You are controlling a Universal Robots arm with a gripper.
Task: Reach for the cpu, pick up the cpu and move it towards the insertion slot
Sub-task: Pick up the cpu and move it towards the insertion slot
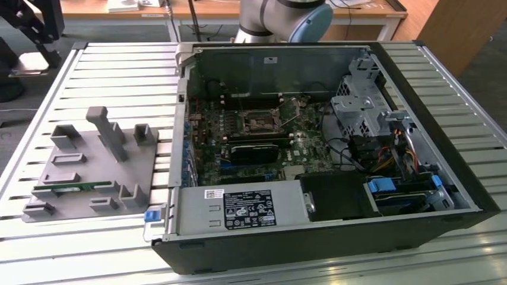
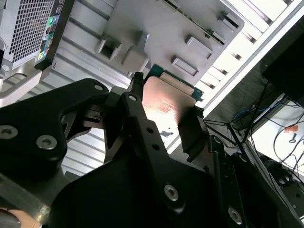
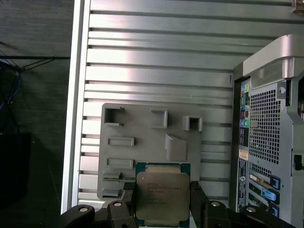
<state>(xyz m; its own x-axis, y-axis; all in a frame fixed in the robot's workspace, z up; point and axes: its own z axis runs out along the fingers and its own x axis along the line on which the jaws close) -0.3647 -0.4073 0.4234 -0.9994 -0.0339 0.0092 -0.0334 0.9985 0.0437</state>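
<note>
The jaws clamp the cpu (grey tray beyond, computer case beside).

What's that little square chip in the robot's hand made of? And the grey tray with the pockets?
The cpu, gripped in the hand, looks like silver-grey metal on top with a soft satin sheen, sitting on a thin green board edge, probably circuit-board laminate. The grey tray looks like matte plastic, perhaps printed or moulded: even dull grey, with no glints.

We see a robotics lab: a slatted aluminium bench carries an opened computer case and a grey fixture plate, wooden desks behind.
</note>
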